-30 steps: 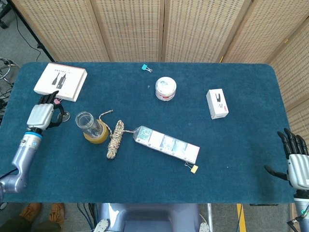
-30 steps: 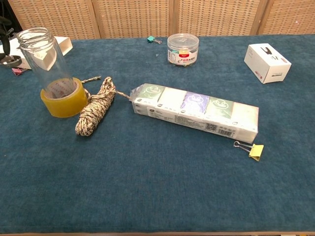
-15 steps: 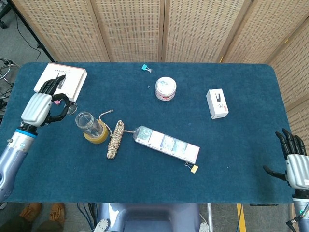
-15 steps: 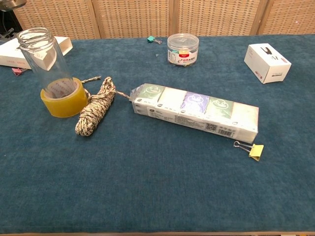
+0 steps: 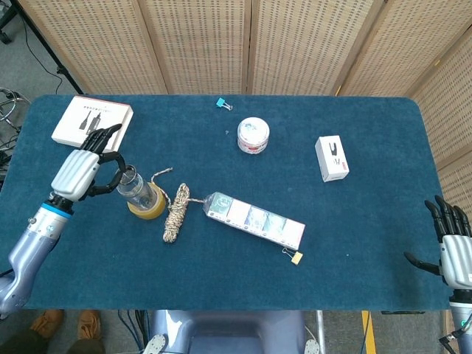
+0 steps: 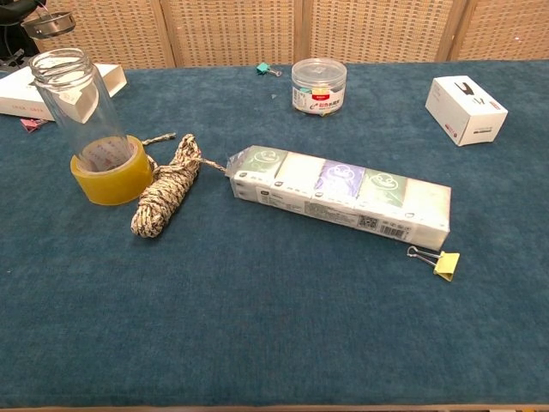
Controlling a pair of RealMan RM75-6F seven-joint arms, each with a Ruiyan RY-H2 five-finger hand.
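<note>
Blue felt worktop (image 5: 221, 280), wicker screens behind. My left hand (image 5: 77, 171) hangs above it, fingers curled and pinching a small round lid (image 6: 47, 24). The glass jar (image 6: 79, 101) is just right of those fingers, mouth open, standing inside the yellow tape roll (image 6: 111, 178). A rope coil (image 5: 175, 214) and a tissue pack (image 5: 254, 219) lie further right, and a flat white box (image 5: 92, 124) sits just beyond the fingertips. My right hand (image 5: 453, 247) waits at the far edge, well apart, fingers spread and holding nothing.

Risks, my judgement:
- The jar is tall and only loosely seated in the roll, so a sideways knock from lid or knuckles could topple it.
- The pinch on the lid looks shallow, so a tilt could drop it.
- The chest view shows the whole lid, but up in its top left corner, so alignment is hard to judge.
</note>
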